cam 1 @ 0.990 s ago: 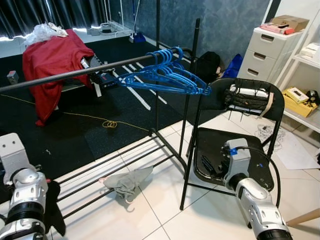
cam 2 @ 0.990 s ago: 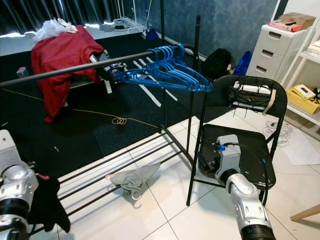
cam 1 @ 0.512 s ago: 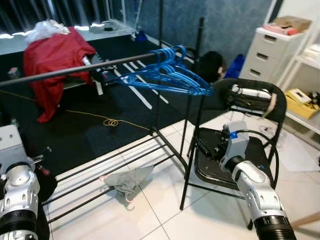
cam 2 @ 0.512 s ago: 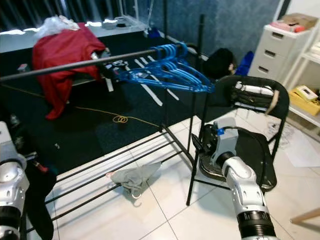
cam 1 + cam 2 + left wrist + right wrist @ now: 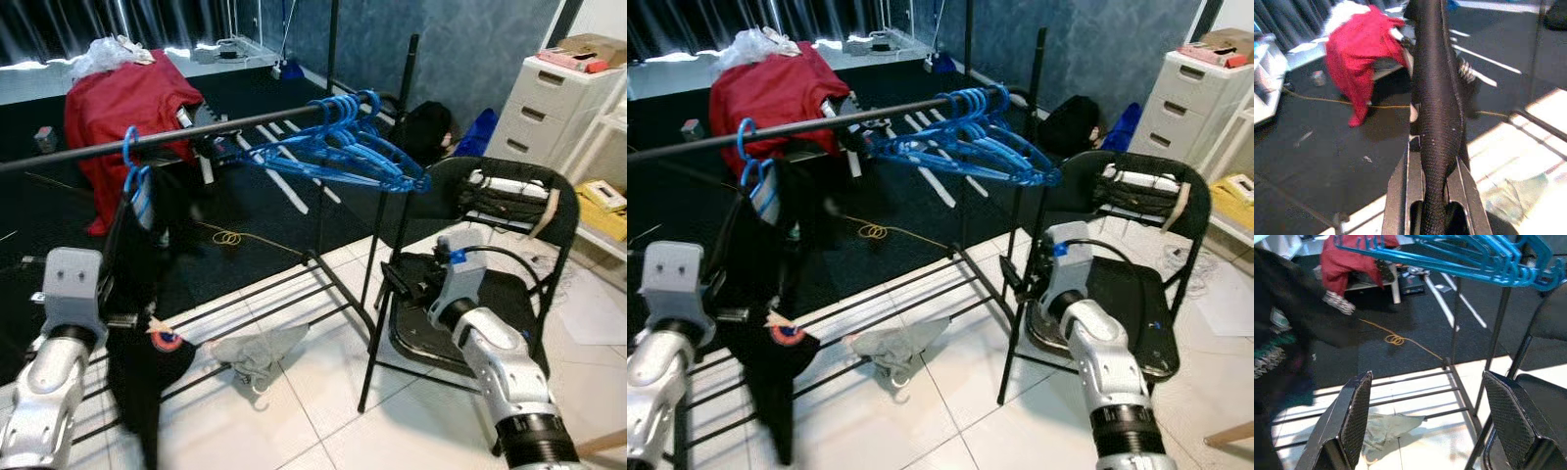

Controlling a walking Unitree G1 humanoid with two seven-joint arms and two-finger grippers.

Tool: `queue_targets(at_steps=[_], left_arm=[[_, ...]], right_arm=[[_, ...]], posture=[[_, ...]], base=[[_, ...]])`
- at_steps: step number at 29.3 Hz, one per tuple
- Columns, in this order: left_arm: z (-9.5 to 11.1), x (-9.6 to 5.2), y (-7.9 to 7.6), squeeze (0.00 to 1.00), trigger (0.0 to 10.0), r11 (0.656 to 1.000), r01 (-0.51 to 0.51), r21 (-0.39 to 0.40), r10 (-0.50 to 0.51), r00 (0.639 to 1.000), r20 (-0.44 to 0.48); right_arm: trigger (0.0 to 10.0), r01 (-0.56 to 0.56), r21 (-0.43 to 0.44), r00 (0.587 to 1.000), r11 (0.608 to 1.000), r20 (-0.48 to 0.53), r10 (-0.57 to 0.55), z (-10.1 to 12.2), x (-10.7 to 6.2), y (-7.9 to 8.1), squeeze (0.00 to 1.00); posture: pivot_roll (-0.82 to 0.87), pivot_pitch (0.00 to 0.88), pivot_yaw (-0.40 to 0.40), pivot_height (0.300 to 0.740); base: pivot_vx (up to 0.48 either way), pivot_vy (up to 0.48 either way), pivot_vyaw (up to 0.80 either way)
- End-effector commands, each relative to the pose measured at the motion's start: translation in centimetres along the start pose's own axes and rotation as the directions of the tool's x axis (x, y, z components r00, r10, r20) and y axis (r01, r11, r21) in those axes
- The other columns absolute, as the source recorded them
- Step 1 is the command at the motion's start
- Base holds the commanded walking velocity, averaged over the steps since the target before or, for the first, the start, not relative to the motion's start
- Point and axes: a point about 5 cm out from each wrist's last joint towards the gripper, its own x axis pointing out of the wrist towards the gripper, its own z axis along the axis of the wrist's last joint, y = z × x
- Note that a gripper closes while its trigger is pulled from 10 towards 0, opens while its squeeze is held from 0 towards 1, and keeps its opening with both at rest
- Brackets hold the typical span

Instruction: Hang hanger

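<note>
A blue hanger [image 5: 133, 172] carrying a black garment [image 5: 147, 294] has its hook in front of the black rail [image 5: 225, 125], left of a bunch of blue hangers [image 5: 343, 147]. My left gripper [image 5: 132, 321] is shut on the garment's lower part; in the left wrist view the black fabric [image 5: 1435, 98] runs between its fingers [image 5: 1403, 196]. My right gripper [image 5: 397, 284] hovers open beside the rack's right post, in front of the chair, and holds nothing. In the right wrist view it [image 5: 1428, 377] faces the rack's lower bars.
A black folding chair [image 5: 509, 196] stands right of the rack post. A grey cloth [image 5: 250, 352] lies on the tiles by the rack's low bars [image 5: 255, 304]. Farther off are a red cloth [image 5: 118, 108], a yellow cord [image 5: 227, 238] and white drawers [image 5: 549, 93].
My left arm has risen, bringing the black garment and its blue hanger up to the rail. The right gripper lifted from over the chair seat toward the rack post. The camera shifted slightly.
</note>
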Motion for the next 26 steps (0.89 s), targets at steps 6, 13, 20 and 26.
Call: queue_targets(at_steps=[6,13,20,26], left_arm=[[1.5,-2.2,2.1,0.00,10.0,0.976,0.217,-0.001,-0.217,0.976,0.038],[6.2,-4.1,1.5,0.00,10.0,0.782,0.622,-0.037,-0.614,0.779,0.125],[9.5,-5.2,-0.8,0.00,10.0,0.521,0.852,0.055,-0.849,0.511,0.136],[11.0,-4.5,0.0,0.00,10.0,0.484,0.867,0.118,-0.873,0.468,0.138]], right_arm=[[10.0,-0.030,-0.005,0.999,1.000,0.022,0.030,0.9,0.2,-0.1,0.00],[10.0,-0.226,-0.033,0.964,0.974,0.134,0.228,5.1,-0.2,-0.4,0.00],[10.0,-0.462,-0.092,0.862,0.882,0.185,0.471,9.4,-1.6,-0.5,0.00],[10.0,-0.548,-0.119,0.805,0.828,0.193,0.560,11.7,-3.0,-2.1,0.00]], posture=[[-0.06,0.035,-0.022,0.740],[-0.05,0.036,-0.022,0.740],[-0.07,0.025,-0.015,0.740],[-0.07,0.020,-0.018,0.740]], base=[[0.000,0.000,0.00],[0.000,0.000,0.00],[0.000,0.000,0.00],[0.000,0.000,0.00]])
